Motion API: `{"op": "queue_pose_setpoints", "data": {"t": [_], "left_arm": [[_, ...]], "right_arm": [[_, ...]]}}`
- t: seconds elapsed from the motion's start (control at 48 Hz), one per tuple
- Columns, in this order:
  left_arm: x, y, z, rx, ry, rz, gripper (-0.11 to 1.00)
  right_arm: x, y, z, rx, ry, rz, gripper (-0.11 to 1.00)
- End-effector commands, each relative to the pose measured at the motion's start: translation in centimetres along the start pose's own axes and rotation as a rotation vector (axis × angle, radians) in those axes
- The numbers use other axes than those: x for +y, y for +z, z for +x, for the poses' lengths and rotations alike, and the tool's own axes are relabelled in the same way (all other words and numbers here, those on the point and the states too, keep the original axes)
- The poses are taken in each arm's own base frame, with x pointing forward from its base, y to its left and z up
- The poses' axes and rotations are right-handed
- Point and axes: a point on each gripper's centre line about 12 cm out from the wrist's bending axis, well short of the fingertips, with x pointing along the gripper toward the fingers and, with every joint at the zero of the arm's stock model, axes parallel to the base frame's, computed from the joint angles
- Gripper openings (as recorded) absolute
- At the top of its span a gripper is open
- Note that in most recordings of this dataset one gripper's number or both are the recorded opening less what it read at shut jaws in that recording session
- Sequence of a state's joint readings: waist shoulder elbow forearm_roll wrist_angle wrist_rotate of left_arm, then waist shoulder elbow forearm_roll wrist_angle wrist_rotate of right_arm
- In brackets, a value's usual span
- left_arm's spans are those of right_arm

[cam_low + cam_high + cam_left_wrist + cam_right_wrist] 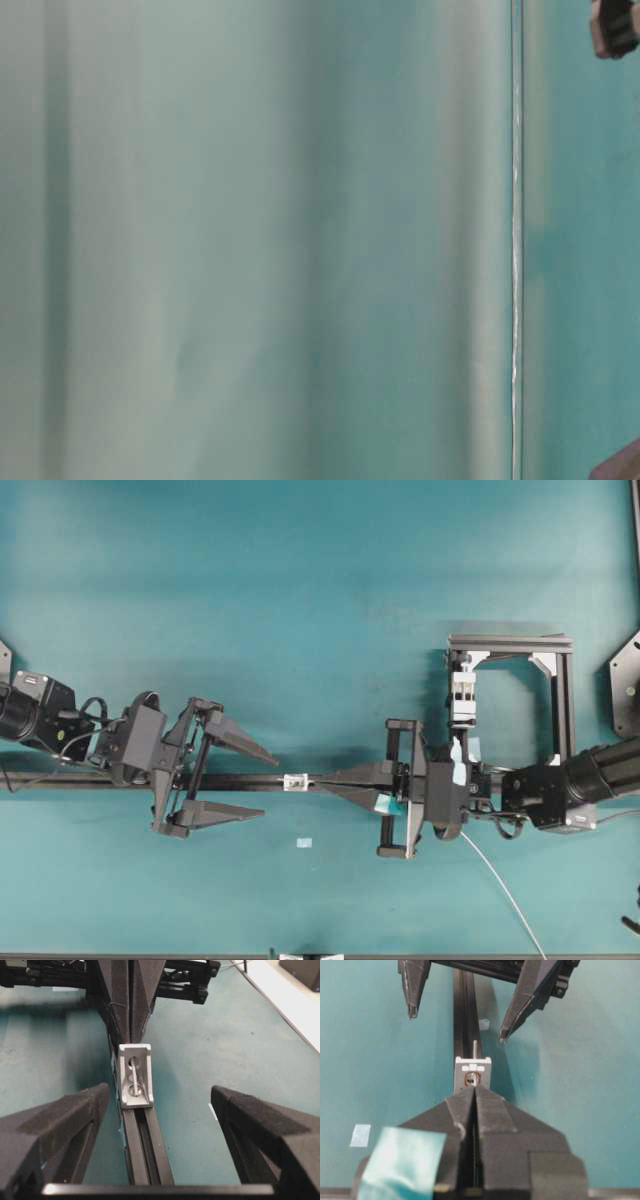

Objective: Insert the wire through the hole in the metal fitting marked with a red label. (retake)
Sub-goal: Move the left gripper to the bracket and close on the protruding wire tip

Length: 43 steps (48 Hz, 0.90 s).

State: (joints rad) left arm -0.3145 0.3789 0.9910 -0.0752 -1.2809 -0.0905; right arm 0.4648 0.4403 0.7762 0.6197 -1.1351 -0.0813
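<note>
Right pincer [474, 1091], shut on the thin pale wire [135, 1076], meets the small silvery metal fitting [295, 781] mid-rail on the table's black rail [250, 781] (left pincer [240, 780] gapes wide); feeding should stay slow and straight.

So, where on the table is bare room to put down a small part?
Bare mat lies across the whole far side, beyond the rail and left of the black frame. It is crowded along the rail, where both arms face the metal fitting; a paper tag lies just beside it.
</note>
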Motion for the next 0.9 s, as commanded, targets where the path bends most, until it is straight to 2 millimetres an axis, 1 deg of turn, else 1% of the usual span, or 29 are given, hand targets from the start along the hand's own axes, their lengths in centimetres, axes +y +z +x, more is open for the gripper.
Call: {"op": "queue_pose_setpoints", "data": {"t": [0.0,0.271,0.479,0.604,0.75,0.813,0.875], "left_arm": [[-0.1,0.6,0.2,-0.023,-0.002,0.0,0.63],[0.0,0.5,0.2,-0.014,-0.002,0.0,0.63],[0.4,0.5,0.3,-0.009,0.013,-0.009,0.62],[0.4,0.2,0.6,0.023,0.015,-0.011,0.54],[0.5,0.1,1.1,0.046,0.018,-0.013,0.4],[0.5,0.3,1.3,0.041,0.019,-0.013,0.36],[0.5,0.3,1.4,0.041,0.018,-0.013,0.35]], "right_arm": [[0.1,0.7,0.4,-0.025,-0.001,0.011,0.02],[0.1,0.7,0.7,-0.028,-0.004,0.012,0.02],[0.1,0.8,0.7,-0.028,-0.003,0.013,0.02],[0.1,0.8,0.8,-0.028,-0.004,0.014,0.02],[0.1,0.8,0.8,-0.026,-0.004,0.014,0.02],[0.0,0.8,0.8,-0.026,-0.006,0.014,0.02],[0.1,0.8,0.8,-0.028,-0.004,0.014,0.02]]}}
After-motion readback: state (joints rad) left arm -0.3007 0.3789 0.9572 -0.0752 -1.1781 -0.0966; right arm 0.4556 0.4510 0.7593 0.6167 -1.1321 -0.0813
